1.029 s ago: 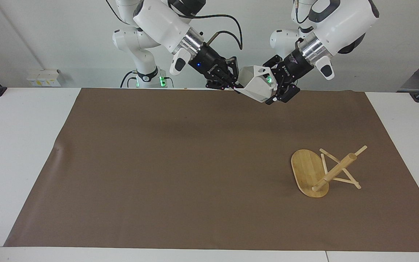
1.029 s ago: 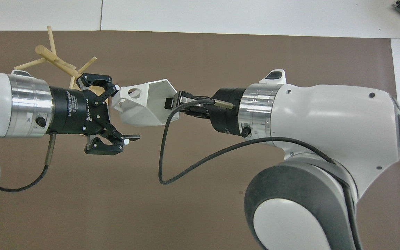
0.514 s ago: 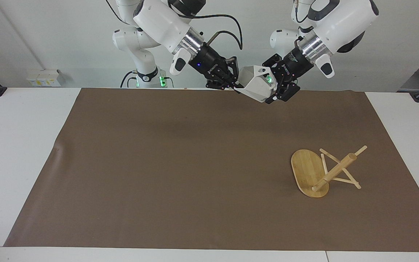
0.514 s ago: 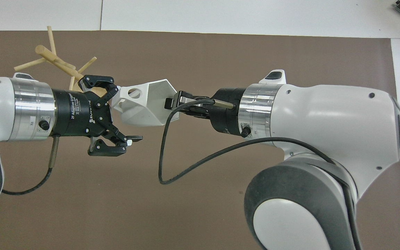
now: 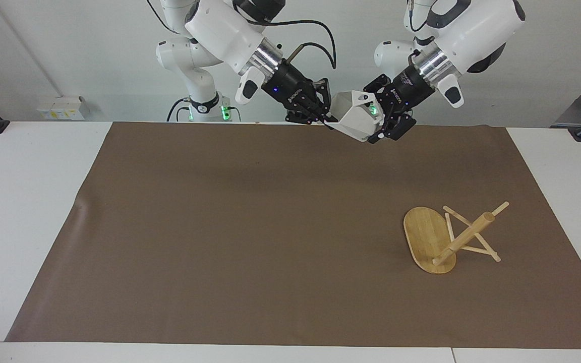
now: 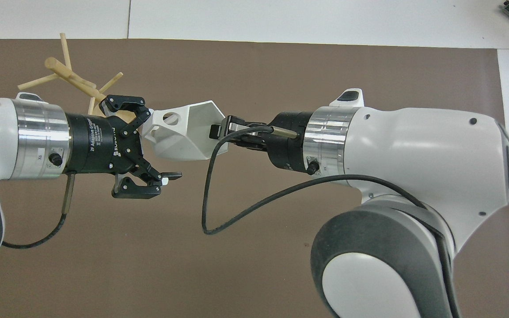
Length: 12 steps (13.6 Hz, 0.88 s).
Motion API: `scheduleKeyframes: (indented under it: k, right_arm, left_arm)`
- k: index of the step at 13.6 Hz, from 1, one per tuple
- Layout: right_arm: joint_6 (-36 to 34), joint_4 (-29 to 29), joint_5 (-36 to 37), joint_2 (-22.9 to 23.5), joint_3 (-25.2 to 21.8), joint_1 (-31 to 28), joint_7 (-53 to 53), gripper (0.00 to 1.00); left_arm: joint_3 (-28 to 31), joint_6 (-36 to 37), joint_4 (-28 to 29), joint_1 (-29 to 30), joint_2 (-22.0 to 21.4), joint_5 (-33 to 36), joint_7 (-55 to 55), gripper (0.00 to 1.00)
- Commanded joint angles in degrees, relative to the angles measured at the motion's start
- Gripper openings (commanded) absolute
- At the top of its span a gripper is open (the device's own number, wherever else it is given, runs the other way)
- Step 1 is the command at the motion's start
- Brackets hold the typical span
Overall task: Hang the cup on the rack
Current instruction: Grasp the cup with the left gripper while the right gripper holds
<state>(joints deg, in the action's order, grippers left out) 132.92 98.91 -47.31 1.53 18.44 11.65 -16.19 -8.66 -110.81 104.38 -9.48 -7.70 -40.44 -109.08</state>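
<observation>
Surface: brown mat (image 5: 250, 227) spread over a white table (image 5: 28, 212); pale wall at the robots' end.
Hidden or cut off: bamboo mug tree's oval base is mostly covered by the left arm in the overhead view; only its post and pegs show there. Both arm bases are cut off in the overhead view.
Rack: light bamboo mug tree with oval base, round post and thin pegs (image 5: 444, 237) (image 6: 66, 73) stands upright on the mat, toward the left arm's end of the table, base flat.
Cup: small white faceted mug with hexagonal rim and blocky pierced handle (image 5: 356, 118) (image 6: 186, 132), in the air over the middle of the mat, tilted, handle hole toward the left gripper.
Right gripper (image 5: 323, 117) (image 6: 218, 131): fingers clamped on the cup's rim wall, carrying it.
Left gripper (image 5: 384, 123) (image 6: 157, 145): jaws spread wide around the handle end; upper fingertip just beside the handle, contact unclear.
</observation>
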Motion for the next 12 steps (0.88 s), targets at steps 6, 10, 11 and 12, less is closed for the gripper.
scheduleKeyframes:
  k: [6,10,11,12]
  right_arm:
    - [1.29,0.93,-1.64,-0.83,0.45,-0.40,-0.86,0.00]
    - [1.29,1.02,-1.55,-0.83,0.45,-0.40,-0.86,0.00]
    - [1.29,1.02,-1.55,-0.83,0.45,-0.40,-0.86,0.00]
    - [1.29,1.02,-1.55,-0.83,0.45,-0.40,-0.86,0.00]
  left_arm:
    - [0.40,-1.69,1.62,-0.89,-1.70,-1.92,0.27,0.84]
    - [0.49,-1.86,1.70,-0.71,-1.71,-2.18,-0.69,0.00]
    - [0.58,-1.95,1.70,-0.63,-1.79,-2.18,-1.57,0.00]
    - [0.58,-1.95,1.70,-0.54,-1.88,-2.10,-1.49,0.00]
